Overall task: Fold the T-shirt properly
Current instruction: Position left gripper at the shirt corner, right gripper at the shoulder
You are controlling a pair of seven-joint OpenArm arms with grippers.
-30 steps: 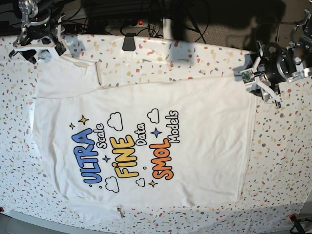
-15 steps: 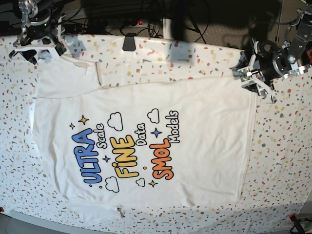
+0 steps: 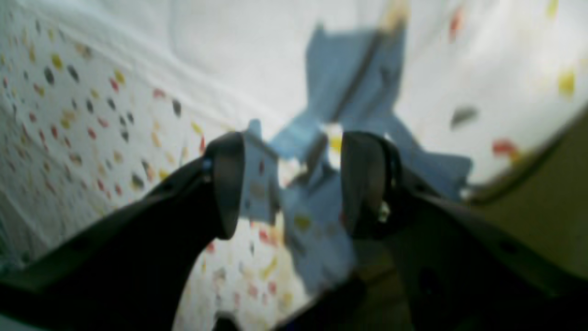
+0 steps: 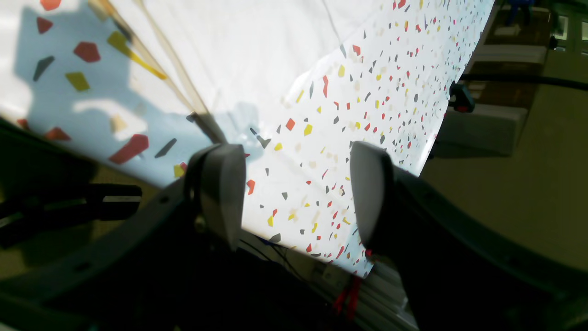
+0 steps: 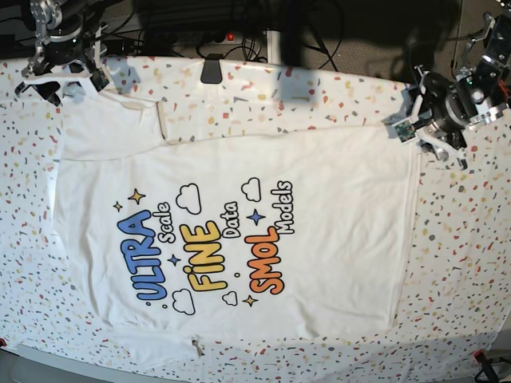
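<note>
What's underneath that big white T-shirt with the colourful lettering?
The T-shirt lies flat, print up, on a white table cover speckled with coloured flecks, which shows all around it. Whatever lies beneath the shirt's middle is covered, so I cannot tell if anything else is there.

Table cover (image 5: pixel 471 263) speckled with coloured flecks, T-shirt (image 5: pixel 335 263) spread flat on it, print up
</note>
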